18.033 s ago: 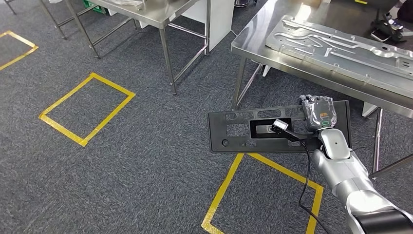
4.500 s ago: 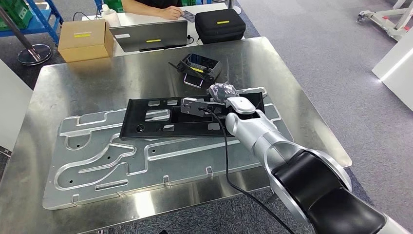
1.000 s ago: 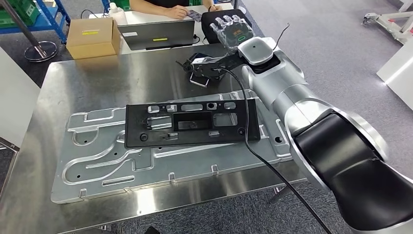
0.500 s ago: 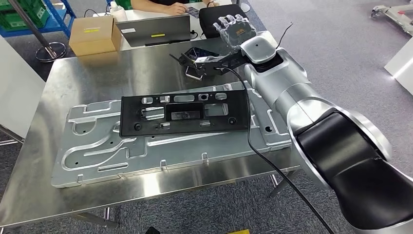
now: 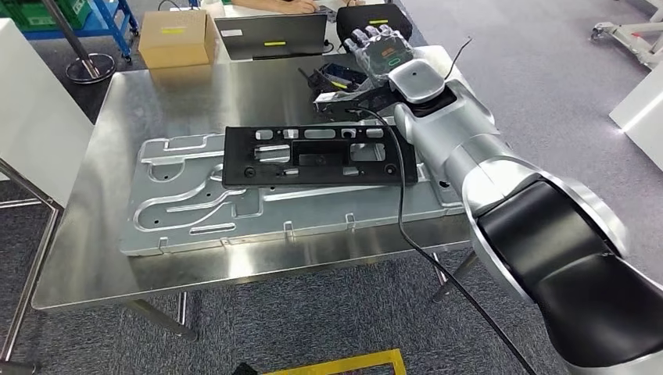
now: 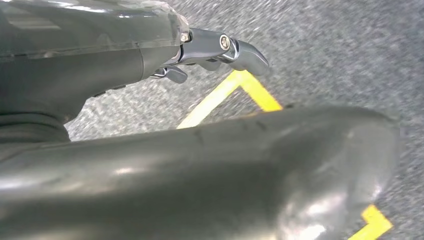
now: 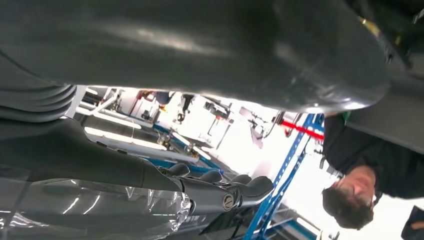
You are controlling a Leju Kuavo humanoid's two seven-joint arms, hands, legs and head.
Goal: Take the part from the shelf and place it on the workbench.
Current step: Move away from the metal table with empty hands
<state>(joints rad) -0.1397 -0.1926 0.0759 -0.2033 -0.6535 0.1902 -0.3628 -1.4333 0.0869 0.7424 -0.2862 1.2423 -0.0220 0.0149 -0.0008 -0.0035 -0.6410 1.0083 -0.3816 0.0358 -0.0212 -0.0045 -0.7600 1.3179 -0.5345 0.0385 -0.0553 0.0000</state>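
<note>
The black rectangular part point(image 5: 313, 156), a flat frame with several cut-outs, lies flat on the embossed silver plate point(image 5: 203, 211) that covers the steel workbench point(image 5: 117, 258). My right hand point(image 5: 381, 51) hovers above the far side of the bench, past the part, fingers spread and holding nothing. Its dark fingers point(image 7: 225, 192) show straight and apart in the right wrist view. My left hand point(image 6: 215, 47) hangs over grey carpet, its fingers loose and holding nothing.
Past the part lie a black controller point(image 5: 338, 78), a cardboard box point(image 5: 178, 37), a laptop point(image 5: 272, 35) and a black case point(image 5: 374, 16). A person point(image 7: 360, 185) sits at the far table. A white panel point(image 5: 31, 101) stands left. Yellow tape point(image 5: 344, 363) marks the floor.
My right hand gripped the part 4.5 s ago; it has since let go and lifted away. Over the last second the camera shifted while the part stayed on the plate.
</note>
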